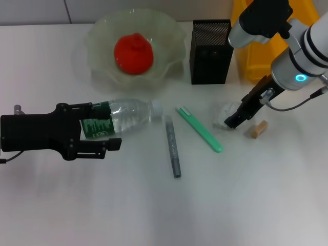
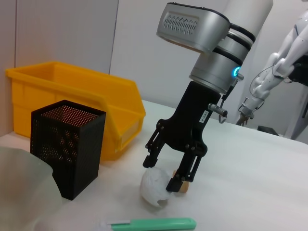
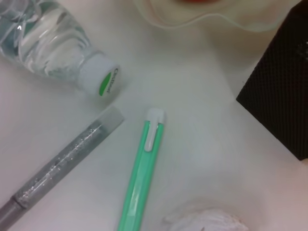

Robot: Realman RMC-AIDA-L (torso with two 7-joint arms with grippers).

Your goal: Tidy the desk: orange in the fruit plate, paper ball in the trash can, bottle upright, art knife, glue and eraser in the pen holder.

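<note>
Right hand (image 2: 166, 175): lowered onto the paper ball (image 2: 155, 187), fingers spread to either side of the wad and touching it — not visibly closed tight. The paper ball lies on the table (image 1: 246, 205) toward its right edge, the eraser (image 1: 256, 129) just beside it on the outer side.

Left hand (image 1: 110, 125): parked low near the table's left edge, fingers apart, hovering above the base end of the bottle (image 1: 120, 117) without clamping it. The bottle lies on its side, white cap pointing toward the table's middle.

Orange (image 1: 133, 53): inside the fruit plate (image 1: 100, 38), at the far edge of the table.

Pen holder (image 1: 210, 51): upright, just beside the fruit plate; the trash can (image 2: 77, 101) stands next to it toward the far right corner.

Loose items mid-table — green art knife (image 1: 200, 129) and grey glue (image 1: 172, 147), lying near each other, apart.

Surface: plain white table. Room: pale wall behind; another white robot stands at a distance.
</note>
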